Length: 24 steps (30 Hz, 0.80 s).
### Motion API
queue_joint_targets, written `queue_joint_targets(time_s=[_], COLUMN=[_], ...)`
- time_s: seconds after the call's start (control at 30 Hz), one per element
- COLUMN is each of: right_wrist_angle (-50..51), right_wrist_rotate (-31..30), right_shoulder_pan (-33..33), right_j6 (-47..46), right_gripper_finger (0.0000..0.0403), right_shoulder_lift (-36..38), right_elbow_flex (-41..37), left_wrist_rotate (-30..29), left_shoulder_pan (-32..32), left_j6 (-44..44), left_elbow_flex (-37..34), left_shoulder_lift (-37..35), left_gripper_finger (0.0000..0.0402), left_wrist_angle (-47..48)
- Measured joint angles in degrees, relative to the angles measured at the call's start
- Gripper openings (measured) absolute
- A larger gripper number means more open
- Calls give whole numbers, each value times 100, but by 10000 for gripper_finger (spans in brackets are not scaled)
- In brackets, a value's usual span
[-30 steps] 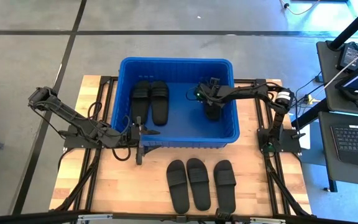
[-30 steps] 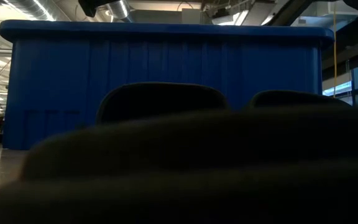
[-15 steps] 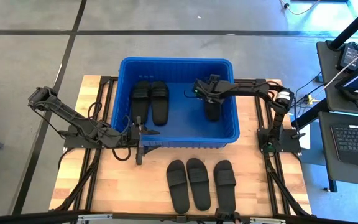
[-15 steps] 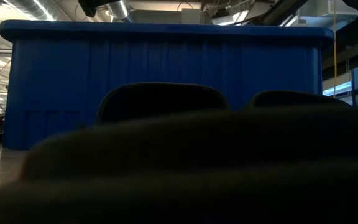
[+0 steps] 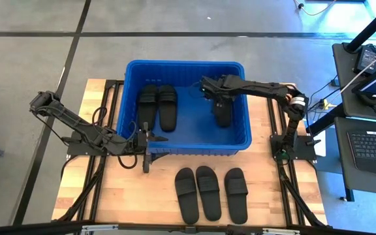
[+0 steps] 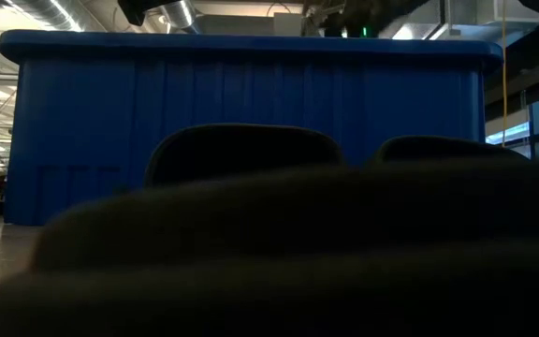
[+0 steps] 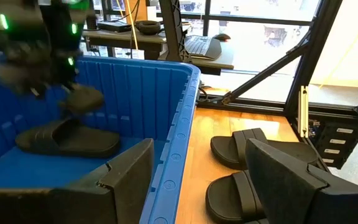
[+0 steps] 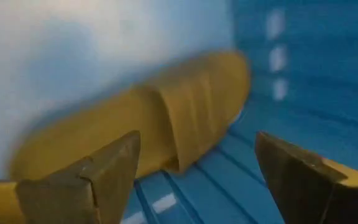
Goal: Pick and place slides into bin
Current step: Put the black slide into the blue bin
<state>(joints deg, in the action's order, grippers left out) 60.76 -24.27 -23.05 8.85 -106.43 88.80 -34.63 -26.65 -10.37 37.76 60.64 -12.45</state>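
The blue bin [image 5: 128, 111] holds three slides: a pair [image 5: 158, 106] side by side on its left part and one single slide [image 5: 222, 114] on its right part. Three more slides [image 5: 212, 192] lie on the table [image 5: 109, 196] in front of it. The right gripper [image 5: 209, 89] hangs over the bin, fingers spread wide, holding nothing. The left gripper [image 5: 146, 145] waits at the front wall, also wide open.
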Motion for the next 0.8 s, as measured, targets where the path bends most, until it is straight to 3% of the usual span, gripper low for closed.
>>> queue_joint_targets(time_s=[0.17, 0.37, 0.6, 0.8], right_wrist_angle=[54, 70, 136, 355], right_wrist_rotate=[50, 995, 1977, 2285], right_shoulder_pan=[450, 1270, 2689, 4031], right_j6=[-509, -929, -719, -1333], right_gripper_finger=[316, 316, 316, 316], right_shoulder_lift=[282, 633, 819, 816], right_elbow_flex=[1023, 1927, 2043, 1964], left_wrist_rotate=[-2, 1, 2, 1], left_shoulder_pan=[-79, -242, -400, -418], left_j6=[0, 325, 348, 350], left_elbow_flex=[0, 0, 0, 0], left_shoulder_lift=[-2, 0, 0, -1], left_gripper_finger=[248, 248, 248, 248], left_wrist_angle=[0, 12, 24, 40])
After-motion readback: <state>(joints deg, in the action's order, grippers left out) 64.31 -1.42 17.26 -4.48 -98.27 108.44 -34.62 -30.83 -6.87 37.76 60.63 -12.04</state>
